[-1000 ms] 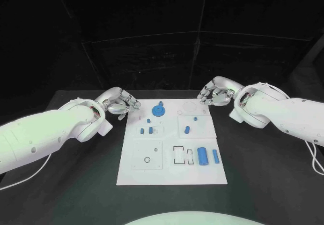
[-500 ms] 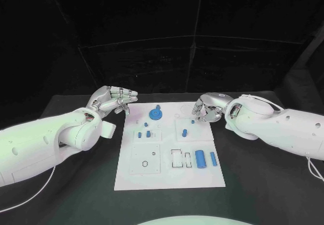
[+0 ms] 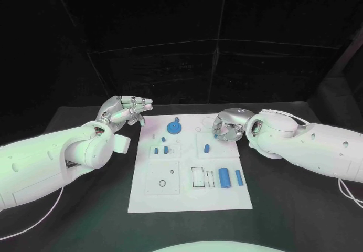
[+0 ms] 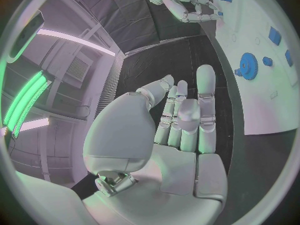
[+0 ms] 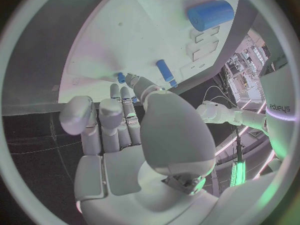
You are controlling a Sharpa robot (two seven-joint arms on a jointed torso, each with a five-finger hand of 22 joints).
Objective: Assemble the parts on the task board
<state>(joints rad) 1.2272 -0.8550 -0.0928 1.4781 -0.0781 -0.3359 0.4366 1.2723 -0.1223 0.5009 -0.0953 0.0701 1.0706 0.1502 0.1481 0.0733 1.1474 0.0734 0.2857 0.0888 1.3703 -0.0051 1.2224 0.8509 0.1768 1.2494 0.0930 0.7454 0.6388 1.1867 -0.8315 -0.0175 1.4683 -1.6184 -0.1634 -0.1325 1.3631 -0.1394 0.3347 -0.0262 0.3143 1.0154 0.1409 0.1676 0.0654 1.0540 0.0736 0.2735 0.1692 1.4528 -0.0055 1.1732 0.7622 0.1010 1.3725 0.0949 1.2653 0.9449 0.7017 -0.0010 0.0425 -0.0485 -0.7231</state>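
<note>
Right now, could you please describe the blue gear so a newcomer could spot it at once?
Start at the white task board in the middle of the black table, and look to its far end, on the side of the left hand. The blue gear lies there: a round toothed disc, far wider than the small blue pegs nearby.

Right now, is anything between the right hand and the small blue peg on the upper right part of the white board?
Nothing visible blocks it. The right hand hangs over the white board, right beside the small blue peg, with bare board around the peg. The left hand is off the board's far-left corner, well apart.
</note>
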